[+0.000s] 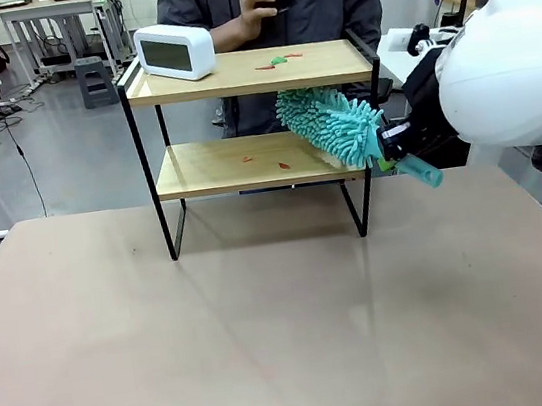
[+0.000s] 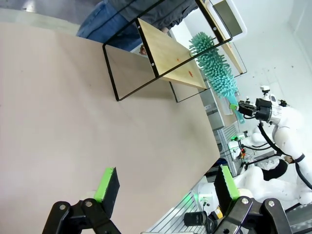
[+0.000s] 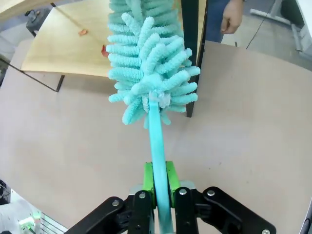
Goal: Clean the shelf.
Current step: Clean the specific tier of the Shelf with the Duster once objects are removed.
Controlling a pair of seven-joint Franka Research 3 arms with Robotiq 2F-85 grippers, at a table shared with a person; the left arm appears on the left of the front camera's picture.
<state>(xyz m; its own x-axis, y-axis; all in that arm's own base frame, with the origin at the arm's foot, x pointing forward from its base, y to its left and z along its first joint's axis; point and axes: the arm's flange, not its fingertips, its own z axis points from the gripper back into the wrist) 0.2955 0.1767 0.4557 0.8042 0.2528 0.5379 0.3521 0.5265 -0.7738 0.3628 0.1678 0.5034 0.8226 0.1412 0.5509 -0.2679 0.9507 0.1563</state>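
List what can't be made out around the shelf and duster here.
- Clock display, front view: too small to read.
- Scraps on the shelf's top board, front view: too small to identify.
- Duster tip, right wrist view: cut off by the top edge.
- Right hand, front view: its grip is partly hidden behind the duster head.

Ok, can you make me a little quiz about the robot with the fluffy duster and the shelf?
1. True or false: the right gripper is shut on the teal duster handle.
2. Which board of the shelf holds the white clock? A) top B) lower
3. Fill in: the left gripper has its jaws ___.

Key: 1 true; 2 A; 3 open.
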